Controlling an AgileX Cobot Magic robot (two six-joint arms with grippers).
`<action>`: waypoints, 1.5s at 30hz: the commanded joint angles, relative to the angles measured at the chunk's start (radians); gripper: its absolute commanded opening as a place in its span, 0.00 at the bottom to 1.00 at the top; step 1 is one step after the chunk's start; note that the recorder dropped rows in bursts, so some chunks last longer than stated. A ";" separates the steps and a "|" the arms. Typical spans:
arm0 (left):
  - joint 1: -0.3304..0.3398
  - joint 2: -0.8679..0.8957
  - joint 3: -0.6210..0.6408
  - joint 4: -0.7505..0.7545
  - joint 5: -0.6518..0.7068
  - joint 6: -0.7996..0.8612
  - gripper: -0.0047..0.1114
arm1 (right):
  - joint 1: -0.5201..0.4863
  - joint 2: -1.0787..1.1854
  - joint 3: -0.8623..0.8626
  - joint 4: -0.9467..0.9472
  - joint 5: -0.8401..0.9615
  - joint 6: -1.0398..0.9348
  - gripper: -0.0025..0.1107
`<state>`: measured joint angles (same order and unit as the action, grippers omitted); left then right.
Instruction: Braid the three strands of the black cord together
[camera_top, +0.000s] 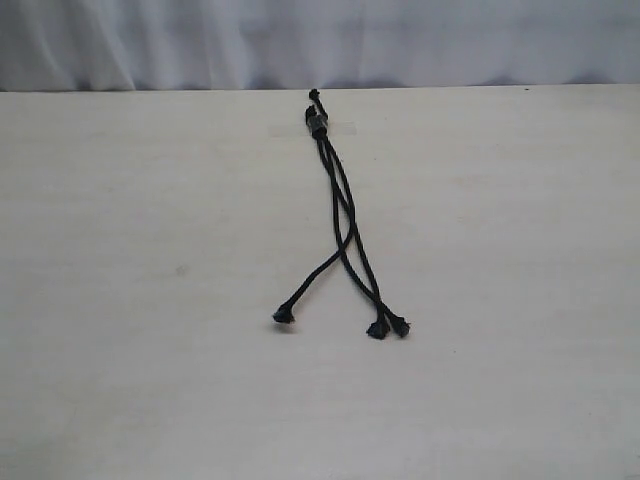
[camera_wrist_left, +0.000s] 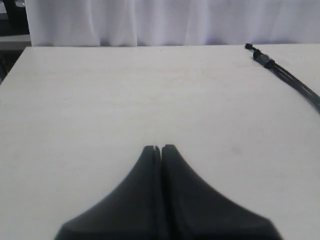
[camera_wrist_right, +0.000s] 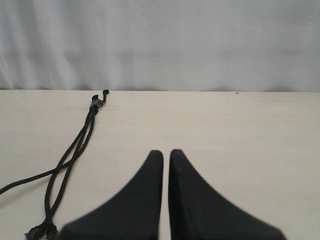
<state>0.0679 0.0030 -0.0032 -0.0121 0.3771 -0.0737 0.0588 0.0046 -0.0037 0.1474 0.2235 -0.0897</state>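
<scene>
The black cord (camera_top: 340, 200) lies on the table in the exterior view, its knotted, bound end (camera_top: 318, 124) at the far edge. The three strands cross loosely a little below the binding. One strand ends at a flared tip (camera_top: 285, 316) on the left; the other two tips (camera_top: 388, 328) lie side by side on the right. Neither gripper shows in the exterior view. My left gripper (camera_wrist_left: 161, 147) is shut and empty, with the cord (camera_wrist_left: 287, 75) well off to one side. My right gripper (camera_wrist_right: 166, 152) is shut with only a sliver of gap, holding nothing, apart from the cord (camera_wrist_right: 75, 147).
The pale table (camera_top: 500, 250) carries only the cord. A strip of clear tape (camera_top: 343, 127) crosses the bound end. A white curtain (camera_top: 400, 40) hangs behind the table's far edge.
</scene>
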 joint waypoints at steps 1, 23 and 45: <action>0.000 -0.003 0.003 0.001 -0.041 -0.006 0.04 | 0.002 -0.005 0.004 0.004 -0.015 -0.007 0.06; 0.000 -0.003 0.003 -0.129 -0.036 0.190 0.04 | 0.002 -0.005 0.004 0.004 -0.017 -0.007 0.06; 0.001 -0.003 0.003 -0.023 -0.036 0.081 0.04 | 0.002 -0.005 0.004 0.004 -0.017 -0.007 0.06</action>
<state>0.0679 0.0030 -0.0032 -0.0379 0.3566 0.0201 0.0588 0.0046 -0.0037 0.1474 0.2197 -0.0916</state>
